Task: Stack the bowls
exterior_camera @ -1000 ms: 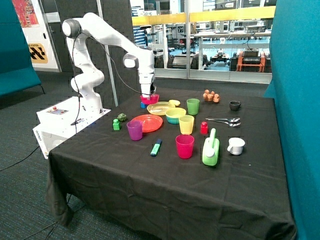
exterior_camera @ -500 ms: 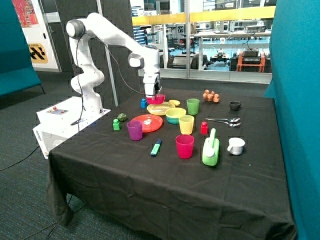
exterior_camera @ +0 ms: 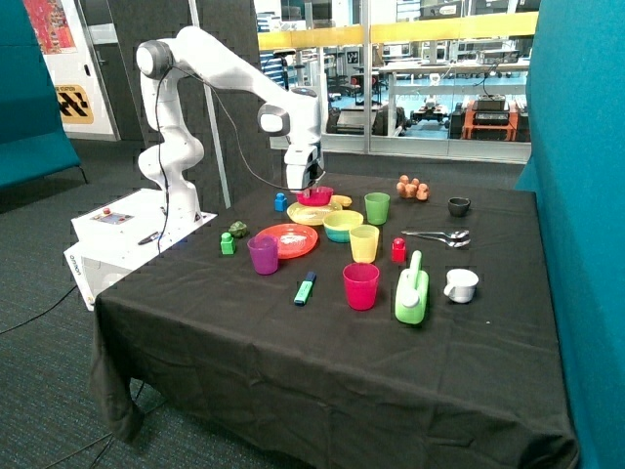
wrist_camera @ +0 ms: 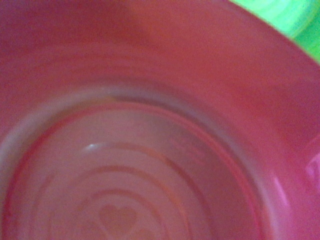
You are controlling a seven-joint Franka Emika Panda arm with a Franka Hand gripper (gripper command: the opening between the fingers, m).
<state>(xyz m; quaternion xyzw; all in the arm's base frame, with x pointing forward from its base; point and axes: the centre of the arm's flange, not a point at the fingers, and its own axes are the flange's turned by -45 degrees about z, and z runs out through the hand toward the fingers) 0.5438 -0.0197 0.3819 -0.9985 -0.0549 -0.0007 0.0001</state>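
Observation:
My gripper (exterior_camera: 307,189) is shut on the rim of the pink bowl (exterior_camera: 318,196) and holds it in the air above the flat yellow plate (exterior_camera: 307,214) at the back of the table. The bowl's inside fills the wrist view (wrist_camera: 150,150), with a heart mark at its bottom. The yellow bowl (exterior_camera: 343,221) sits inside the blue bowl (exterior_camera: 338,235), a short way from the held bowl, between the yellow plate and the yellow cup (exterior_camera: 363,243).
Around the bowls stand a green cup (exterior_camera: 377,207), a purple cup (exterior_camera: 263,254), a pink cup (exterior_camera: 360,285) and an orange plate (exterior_camera: 289,239). A green marker (exterior_camera: 306,288), a green jug (exterior_camera: 412,290), a white cup (exterior_camera: 460,284) and spoons (exterior_camera: 437,235) lie nearer the front and side.
My gripper has carried the pink bowl up and sideways, from the table's back corner near the small blue block to over the yellow plate, closer to the yellow and blue bowls.

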